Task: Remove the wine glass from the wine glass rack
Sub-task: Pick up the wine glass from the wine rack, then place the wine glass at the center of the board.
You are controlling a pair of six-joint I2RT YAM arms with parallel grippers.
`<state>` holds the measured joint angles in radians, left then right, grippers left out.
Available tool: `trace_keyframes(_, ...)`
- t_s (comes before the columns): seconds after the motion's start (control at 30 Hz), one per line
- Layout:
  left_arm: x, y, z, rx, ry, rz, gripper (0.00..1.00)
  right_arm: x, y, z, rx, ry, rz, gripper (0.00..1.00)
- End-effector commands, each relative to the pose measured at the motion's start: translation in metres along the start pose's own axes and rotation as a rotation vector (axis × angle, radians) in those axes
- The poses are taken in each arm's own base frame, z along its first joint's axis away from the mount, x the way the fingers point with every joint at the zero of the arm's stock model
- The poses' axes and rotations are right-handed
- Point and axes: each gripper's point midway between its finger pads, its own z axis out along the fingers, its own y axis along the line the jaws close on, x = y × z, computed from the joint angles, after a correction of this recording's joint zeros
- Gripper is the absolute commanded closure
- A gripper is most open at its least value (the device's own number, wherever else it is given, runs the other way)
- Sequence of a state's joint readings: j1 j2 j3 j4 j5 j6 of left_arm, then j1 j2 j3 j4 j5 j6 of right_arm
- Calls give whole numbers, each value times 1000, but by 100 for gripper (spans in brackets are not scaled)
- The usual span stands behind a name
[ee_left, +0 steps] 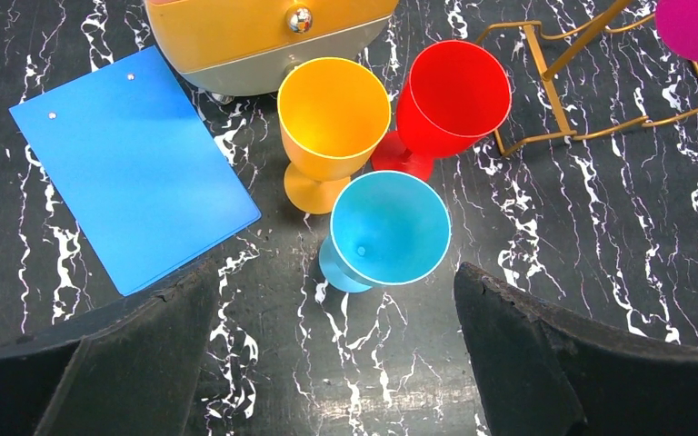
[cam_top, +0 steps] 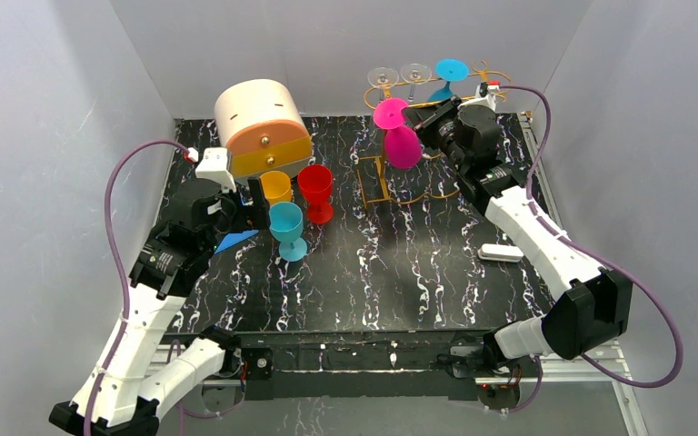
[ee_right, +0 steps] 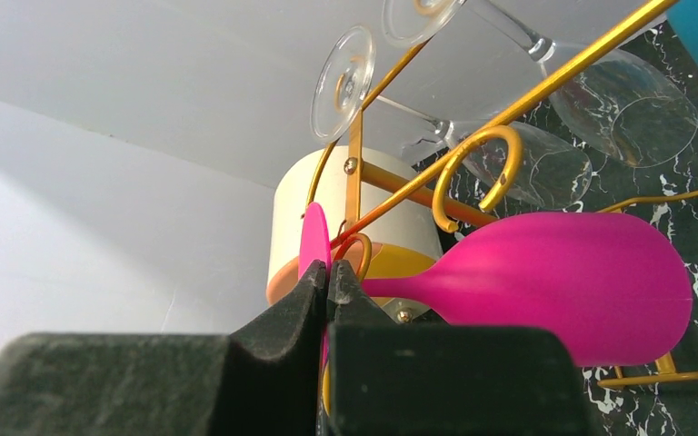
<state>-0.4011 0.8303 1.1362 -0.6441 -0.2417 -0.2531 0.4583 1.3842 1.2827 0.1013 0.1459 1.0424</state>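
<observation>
The golden wire wine glass rack (cam_top: 475, 76) stands at the back right. A magenta wine glass (cam_top: 403, 147) hangs upside down at the rack's front end. My right gripper (cam_top: 421, 123) is shut on its flat foot. In the right wrist view the fingertips (ee_right: 350, 283) pinch the thin pink foot disc (ee_right: 314, 238) edge-on, by the curled rail ends (ee_right: 473, 163). The magenta bowl (ee_right: 563, 282) points right. Whether the foot still rests on the rails I cannot tell. Two clear glasses (ee_right: 623, 104) and a blue one (cam_top: 451, 71) hang farther back. My left gripper (ee_left: 336, 277) is open over the table.
An orange glass (ee_left: 334, 109), a red glass (ee_left: 454, 91) and a cyan glass (ee_left: 389, 227) stand upright together just ahead of the left gripper. A blue board (ee_left: 132, 168) lies to their left. A round cream-and-orange drawer box (cam_top: 259, 127) stands behind them. A small white object (cam_top: 500, 253) lies beside the right arm.
</observation>
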Motion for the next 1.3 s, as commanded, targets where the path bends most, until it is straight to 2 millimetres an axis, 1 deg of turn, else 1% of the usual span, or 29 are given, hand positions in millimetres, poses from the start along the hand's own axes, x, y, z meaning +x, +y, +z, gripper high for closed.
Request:
trace_keyframes(0.0,-6,-3,-3,19,-11,6,2,-10,35,-13,-111,12,-19,99)
trace_keyframes(0.23,-6,-5,-2,31,-1,12,2,-15,39,-25,-160,-17,-99,99)
trace_keyframes(0.4,-5,-10,0,50,12,7,2,-15,44,-33,-180,-4,-126,99)
trace_keyframes(0.57,-6,-15,1,76,19,5,2,-11,45,-41,-198,20,-131,99)
trace_keyframes(0.63,-6,-18,1,88,19,4,2,-4,46,-45,-212,59,-134,99)
trace_keyframes(0.77,-8,-27,1,135,23,-1,2,5,40,-54,-212,103,-136,99)
trace_keyframes(0.83,-8,-35,0,181,30,-1,2,12,37,-61,-221,134,-142,99)
trace_keyframes(1.0,-3,-59,0,315,54,11,2,40,20,-82,-262,238,-183,99)
trace_keyframes(1.1,-2,-79,-3,435,58,6,2,57,16,-99,-331,298,-202,99)
trace_keyframes(1.27,-7,-120,-9,667,65,-32,2,87,14,-127,-474,430,-268,99)
